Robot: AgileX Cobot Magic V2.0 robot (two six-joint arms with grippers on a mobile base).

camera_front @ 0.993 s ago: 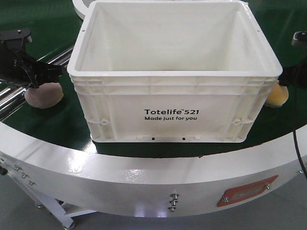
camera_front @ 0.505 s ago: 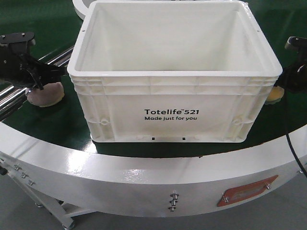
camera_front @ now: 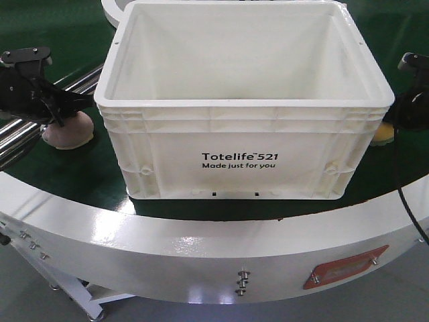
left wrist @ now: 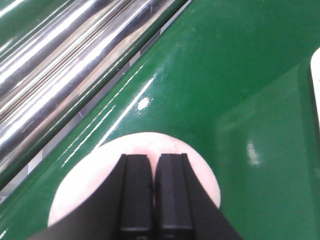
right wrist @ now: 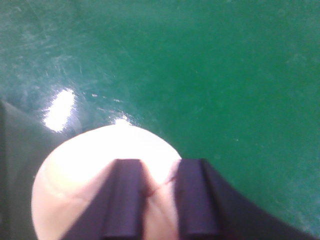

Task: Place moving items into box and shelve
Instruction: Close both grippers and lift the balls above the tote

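Left pincer [left wrist: 154, 157]: two black fingers drawn together, only a hairline slit between them, closing for a grasp. It hangs right over a dull pinkish-brown rounded fruit-like object [left wrist: 145, 144], which looks washed-out pale in the left wrist view. Cannot tell whether the tips touch the skin.

This fruit sits on the glossy green belt surface [left wrist: 240, 75], just beside the left wall of the big white rectangular plastic crate [camera_front: 241, 104] and outside it. Shiny steel rollers [left wrist: 60, 60] run diagonally along the belt's edge close by.

Right pincer [right wrist: 160, 162]: dark fingers parted by a narrow gap, closing. Pale fruit skin shows through the gap. The tips lie over the top of a yellow-orange rounded fruit-like object [right wrist: 80, 165]. Contact uncertain.

In the front view this second fruit peeks out low behind the crate's right corner, on the belt, mostly hidden by the black arm.

The crate stands upright mid-belt with its ribbed rim up. Black print on the front reads "Totelife 521 Made just for you". Its interior is bare white.

A curved white metal frame [camera_front: 201, 248] borders the belt in front and carries an orange-red plate [camera_front: 342, 270].
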